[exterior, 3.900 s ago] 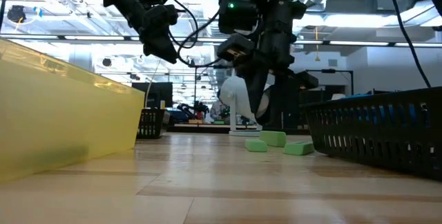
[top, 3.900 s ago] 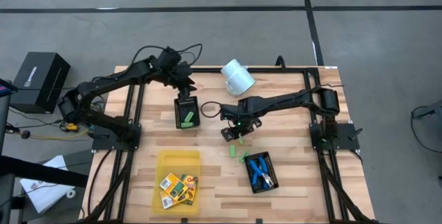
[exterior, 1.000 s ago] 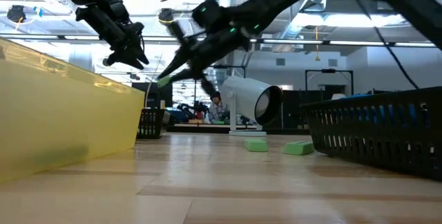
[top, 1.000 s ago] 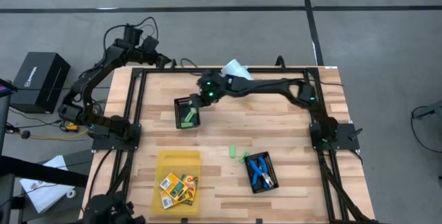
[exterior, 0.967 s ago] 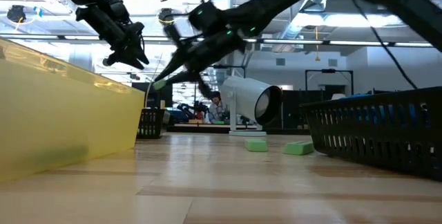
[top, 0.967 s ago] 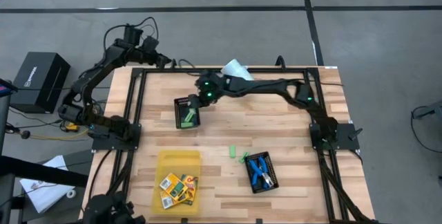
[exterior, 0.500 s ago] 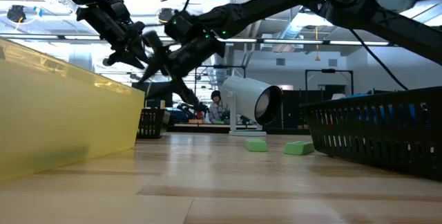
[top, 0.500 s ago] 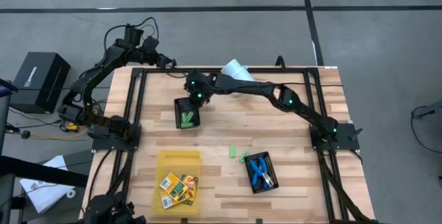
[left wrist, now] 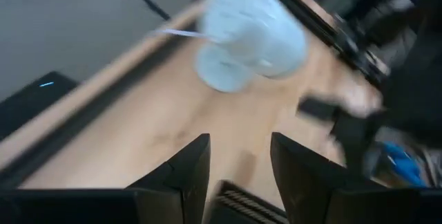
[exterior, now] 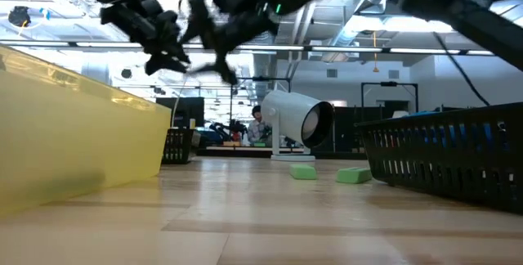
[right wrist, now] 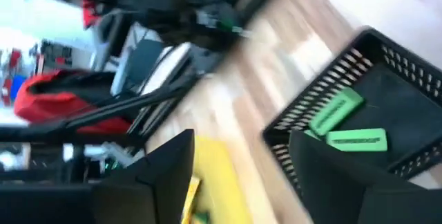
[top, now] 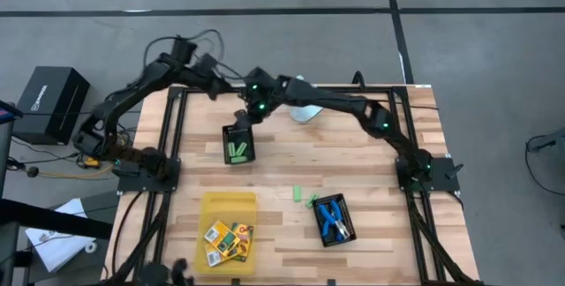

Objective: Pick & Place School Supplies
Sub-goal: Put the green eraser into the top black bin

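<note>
- Lying nearest the front edge, lower centre-left of the high view: yellow tray with the orange-yellow boxes in it.
- Lower centre-right: black mesh tray holding the blue-handled tools; two loose light-green pieces sit on the table just beside it.
- Centre-left: small black mesh tray with light-green pieces inside; the right wrist view shows two of them on its floor.
- Right arm stretches from the right edge diagonally across the table to the upper centre. Right gripper hangs high above that small tray, fingers spread wide, nothing between them.
- White cylinder sits tilted on a stand beneath the right arm, upper centre.
- Left arm arches along the far edge, upper left. Left gripper is off the table surface, fingers parted with a gap, empty.
</note>
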Available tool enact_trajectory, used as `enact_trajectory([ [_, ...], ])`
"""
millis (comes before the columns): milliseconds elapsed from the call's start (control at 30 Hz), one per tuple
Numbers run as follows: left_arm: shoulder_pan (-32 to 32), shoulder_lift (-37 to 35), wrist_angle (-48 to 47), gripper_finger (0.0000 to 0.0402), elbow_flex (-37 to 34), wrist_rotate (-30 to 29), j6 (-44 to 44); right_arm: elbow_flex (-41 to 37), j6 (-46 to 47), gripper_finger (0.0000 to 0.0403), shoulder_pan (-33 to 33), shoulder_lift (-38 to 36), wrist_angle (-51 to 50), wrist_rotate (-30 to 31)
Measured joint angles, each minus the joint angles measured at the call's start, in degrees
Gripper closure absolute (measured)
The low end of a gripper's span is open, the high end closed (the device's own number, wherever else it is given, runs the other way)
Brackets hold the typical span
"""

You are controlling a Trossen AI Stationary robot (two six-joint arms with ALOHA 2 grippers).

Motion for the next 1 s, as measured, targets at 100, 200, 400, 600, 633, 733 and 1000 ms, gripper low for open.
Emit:
enact_trajectory([
  [100, -7.2, -0.07, 0.63, 0.0254, 0.0, -3.21, -0.03, 0.07, -8.28, 0.0197, 0.1, -5.26, -10.92, 3.1],
  [200, -13.8, -0.07, 2.27, 0.0254, 0.0, -6.33, -0.5, 0.04, -18.2, 0.0225, 0.96, -9.99, -26.52, 13.76],
  [400, -26.95, -0.07, 10.19, 0.0254, 0.0, -9.41, -7.57, -2.74, -24.52, 0.0291, 4.43, -16.69, -42.78, 27.79],
  [600, -40.63, 1.52, 13.61, 0.0254, 0.01, -18.76, -12.61, -12.07, -22.74, 0.0336, 7.01, -27.41, -37.97, 34.52],
  [633, -42.74, 2.11, 14.62, 0.0254, 0.0, -20.14, -13.39, -14.3, -22.22, 0.0344, 7.32, -29.5, -37.43, 35.98],
  [733, -48.44, 4.82, 18.49, 0.0254, 0.02, -24.17, -14.54, -21.83, -19.63, 0.0376, 7.49, -37.68, -34.13, 38.58],
  [1000, -57.1, 18.31, 42.53, 0.0272, 0.05, -25.71, -20.58, -43.47, -11.01, 0.0401, 6.34, -61.91, -25.19, 42.51],
])
